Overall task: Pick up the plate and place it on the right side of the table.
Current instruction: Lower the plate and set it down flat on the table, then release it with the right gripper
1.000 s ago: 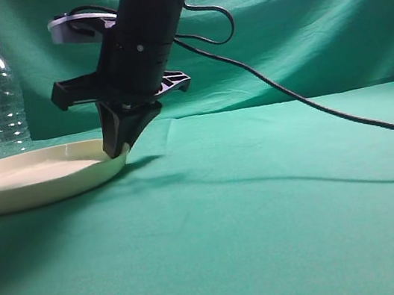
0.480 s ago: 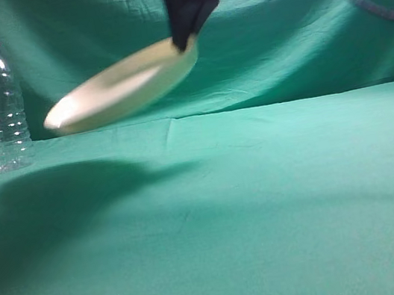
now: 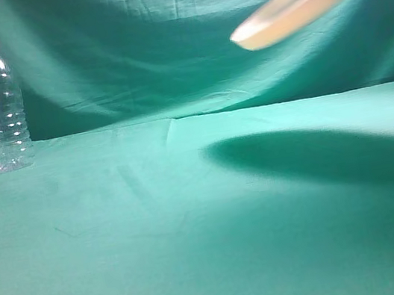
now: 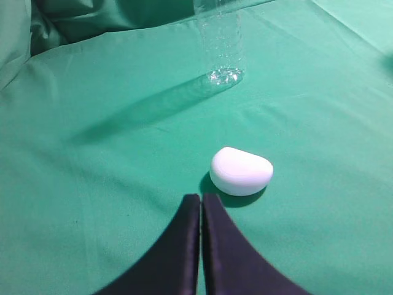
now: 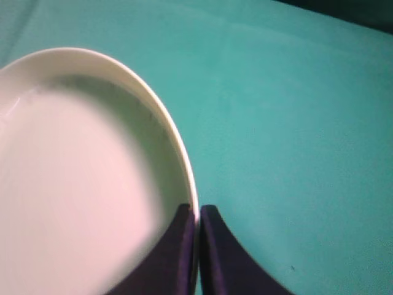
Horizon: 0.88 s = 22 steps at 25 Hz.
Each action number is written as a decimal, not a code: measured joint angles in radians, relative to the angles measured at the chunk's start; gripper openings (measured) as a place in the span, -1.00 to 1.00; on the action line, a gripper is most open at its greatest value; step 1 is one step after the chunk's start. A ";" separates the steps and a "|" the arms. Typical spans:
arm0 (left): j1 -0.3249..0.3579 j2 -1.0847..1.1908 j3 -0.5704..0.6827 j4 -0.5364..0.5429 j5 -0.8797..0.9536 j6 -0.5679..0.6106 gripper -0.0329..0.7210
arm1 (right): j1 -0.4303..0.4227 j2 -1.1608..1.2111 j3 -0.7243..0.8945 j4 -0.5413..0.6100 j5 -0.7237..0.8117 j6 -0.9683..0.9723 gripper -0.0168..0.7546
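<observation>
Change over the last second. The plate (image 3: 307,2), at first lying flat on the bench (image 3: 160,244) at far left beside the bottle, with the right gripper (image 5: 198,212) at its right rim, was half a second ago off the surface, tilted, left of centre. It is now high at upper right, tilted with its right side raised, motion-blurred, well clear of the bench. The dark arm that filled the upper middle of the exterior view has almost left it; only a dark trace remains at the plate's upper right edge. The plate's shadow (image 3: 320,157) has shifted from the left of the cloth to the right.
</observation>
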 joint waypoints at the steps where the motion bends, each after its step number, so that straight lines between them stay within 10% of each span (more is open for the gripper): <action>1: 0.000 0.000 0.000 0.000 0.000 0.000 -0.91 | -0.035 -0.021 0.044 -0.002 -0.005 0.000 -0.96; 9: 0.000 0.000 0.000 0.000 0.000 0.000 -0.91 | -0.222 -0.104 0.399 -0.011 -0.119 0.000 -0.96; 22: 0.000 0.000 0.000 0.000 0.000 0.000 -0.91 | -0.250 -0.012 0.595 -0.007 -0.345 -0.006 -0.96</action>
